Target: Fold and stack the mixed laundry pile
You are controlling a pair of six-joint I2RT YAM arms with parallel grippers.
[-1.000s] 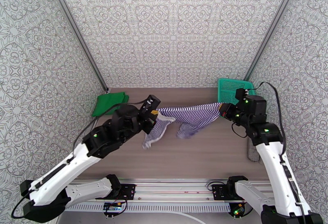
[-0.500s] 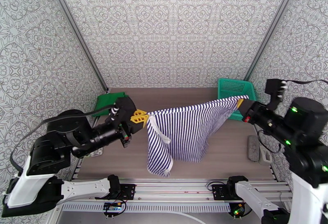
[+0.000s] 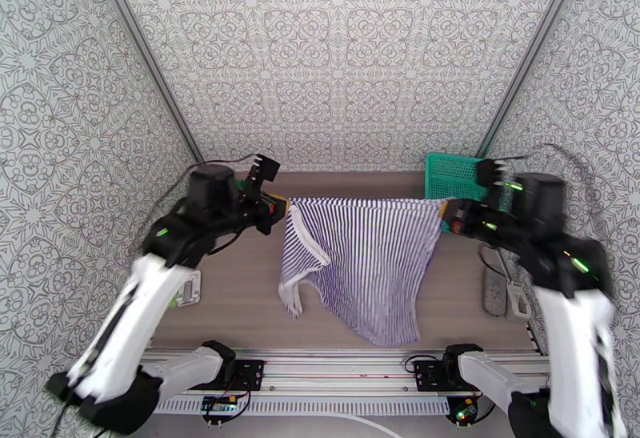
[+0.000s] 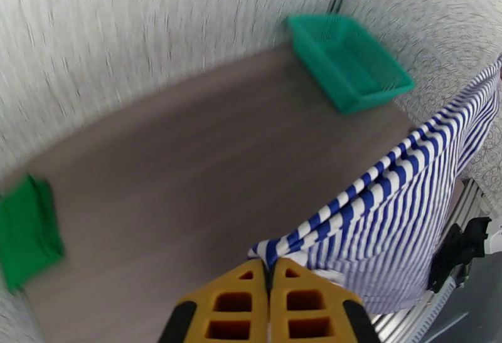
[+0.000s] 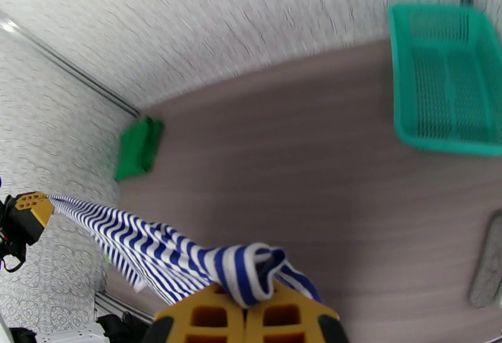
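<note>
Top external — left fingers, right fingers each clamp striped top, hung between.

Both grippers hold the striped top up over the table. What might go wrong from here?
The left gripper and right gripper each pinch a small edge of the striped top; a tug apart may pull it free.
It hangs lopsided, one strap side drooping, so it may land creased.
The basket sits near the right gripper; cloth might snag.
</note>
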